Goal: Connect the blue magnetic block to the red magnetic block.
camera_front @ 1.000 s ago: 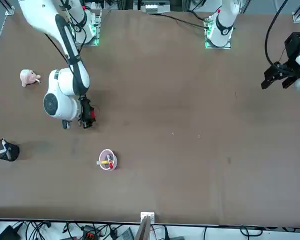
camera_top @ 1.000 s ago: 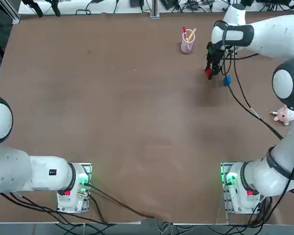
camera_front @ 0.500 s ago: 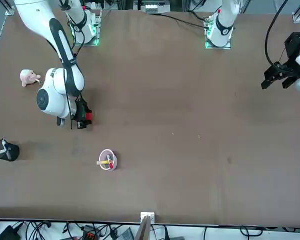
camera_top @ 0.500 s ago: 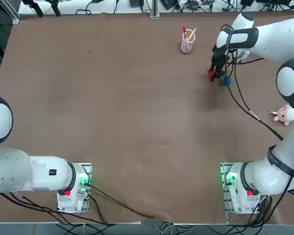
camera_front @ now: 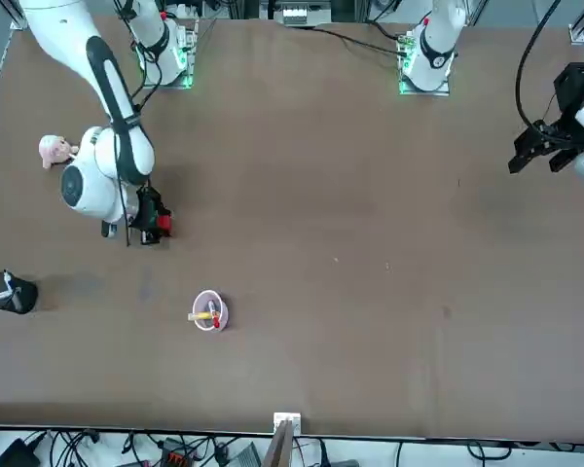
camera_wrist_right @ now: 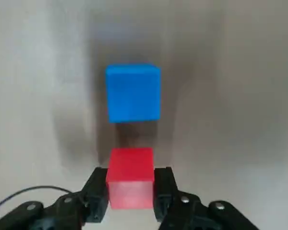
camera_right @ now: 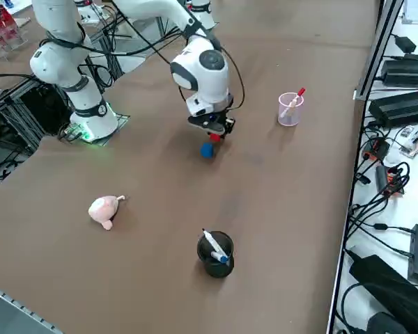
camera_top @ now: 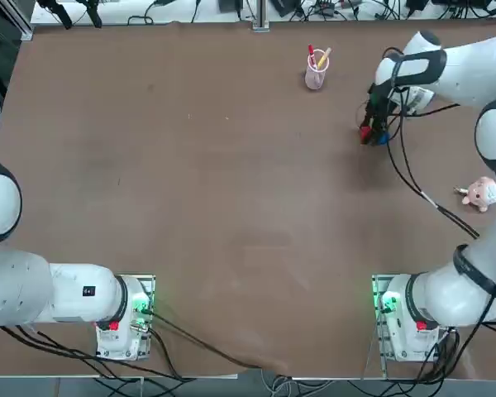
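**Red cube in the grip, blue cube just ahead**

Taking the overhead view from left to right: a cup [camera_top: 316, 76] with pens stands at the far side of the table [camera_top: 190, 207]; next comes the right gripper [camera_top: 370, 131], low over the surface; then a pink plush toy [camera_top: 479, 194] nearer the right edge, well apart from the work.

The wrist view shows the fingers [camera_wrist_right: 97, 191] clamped on two opposite flat faces of the red block [camera_wrist_right: 130, 177]. The blue block [camera_wrist_right: 133, 93] rests on the table directly ahead of it, close but with a gap between the two. In the side view the blue block [camera_right: 207, 149] sits just beside the gripper.

Both cubes look rigid, smooth and light, so a firm pinch across flat faces, as now, should hold without crushing anything. The faces are likely slick, so a centred grip matters. Because they are magnetic, the loose blue one may jump or twist toward the red as the gap narrows; a slow, square approach seems wise.
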